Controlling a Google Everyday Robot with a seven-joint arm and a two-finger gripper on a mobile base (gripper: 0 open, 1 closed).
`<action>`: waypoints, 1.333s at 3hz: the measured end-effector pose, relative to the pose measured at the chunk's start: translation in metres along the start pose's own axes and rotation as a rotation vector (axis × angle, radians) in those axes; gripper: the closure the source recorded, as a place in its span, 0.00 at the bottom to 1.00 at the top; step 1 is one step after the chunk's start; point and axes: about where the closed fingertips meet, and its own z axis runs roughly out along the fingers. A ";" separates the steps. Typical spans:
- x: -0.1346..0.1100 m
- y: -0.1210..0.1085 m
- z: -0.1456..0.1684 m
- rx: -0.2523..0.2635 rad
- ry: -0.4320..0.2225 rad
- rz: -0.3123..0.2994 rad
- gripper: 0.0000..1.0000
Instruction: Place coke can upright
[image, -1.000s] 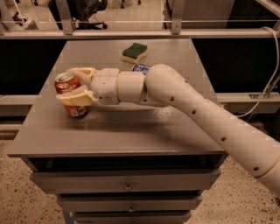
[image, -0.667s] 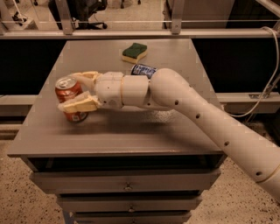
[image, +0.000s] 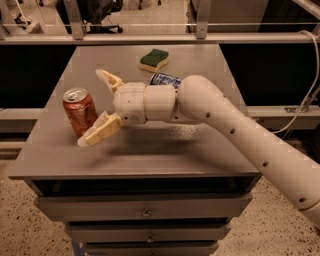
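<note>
**Cabinet top**: grey and level; it carries everything.

**Arm**: it enters from 4 o'clock and lies low across the middle of the top.

**Gripper**: it is just at 3 o'clock of the coke can, spread wide and holding nothing. The lower finger lies close by the can's base; I cannot tell whether it touches.

**Coke can**: it stands upright, silver lid up, near the 9 o'clock edge.

**Judgement:** the placement looks done, and a clean retreat remains. Draw straight back toward 3 o'clock with the fingers wide. Do not swing the lower finger across the base, since a light can is likely to tip easily.

**Blue can**: it lies just behind the wrist at 12 o'clock. Do not drift that way.

**Sponge**: it is beyond the blue can and is no obstacle.
</note>
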 end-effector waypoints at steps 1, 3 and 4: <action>-0.006 0.000 -0.005 -0.013 0.037 -0.014 0.00; -0.097 -0.048 -0.100 0.236 0.146 -0.090 0.00; -0.102 -0.046 -0.103 0.242 0.153 -0.099 0.00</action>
